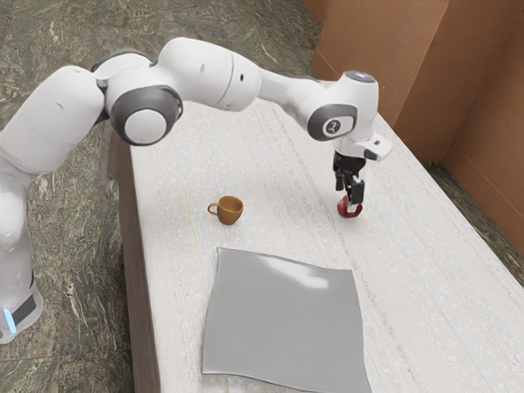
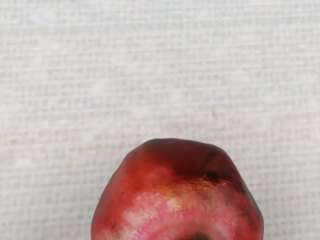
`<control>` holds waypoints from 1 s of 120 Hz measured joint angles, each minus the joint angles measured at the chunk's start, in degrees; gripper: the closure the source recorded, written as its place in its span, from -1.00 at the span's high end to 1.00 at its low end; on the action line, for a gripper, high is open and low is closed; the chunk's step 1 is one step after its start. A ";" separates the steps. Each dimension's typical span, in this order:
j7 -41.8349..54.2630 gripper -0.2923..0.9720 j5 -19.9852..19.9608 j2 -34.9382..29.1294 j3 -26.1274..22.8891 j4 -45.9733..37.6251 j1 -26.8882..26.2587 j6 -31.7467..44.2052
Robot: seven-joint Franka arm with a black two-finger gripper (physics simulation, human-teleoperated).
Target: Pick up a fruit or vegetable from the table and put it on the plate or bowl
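The table (image 1: 434, 278) is a pale board with a fine straight grain, matte and flat. The white arm (image 1: 229, 78) reaches over it to the gripper (image 1: 353, 200). The grey plate (image 1: 282, 323) is a square, smooth, thin sheet with slightly raised edges. It lies well apart from the gripper, toward the exterior view's lower left, and I judge that the coming move must carry the fruit this way. The small brown cup (image 1: 230, 210) has a glossy, ceramic look and stands away from the gripper on the exterior view's left, beyond the plate's far corner. The red fruit (image 1: 350, 211) sits directly under the hand. It is round, with mottled pink and dark red skin and a dark spot. The black fingers seem to be still open around its top, very near the table surface.
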 joint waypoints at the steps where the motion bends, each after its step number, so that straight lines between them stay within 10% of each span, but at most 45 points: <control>1: 0.09 0.54 -0.01 0.08 -0.09 0.00 0.00 0.15; 78: 4.18 0.53 -3.26 0.86 -0.32 -1.86 -0.02 4.13; 98: 4.26 0.10 -4.00 0.80 -0.20 -1.95 -0.02 5.64; 120: 3.13 0.05 -4.42 0.10 0.39 -1.96 -0.42 6.70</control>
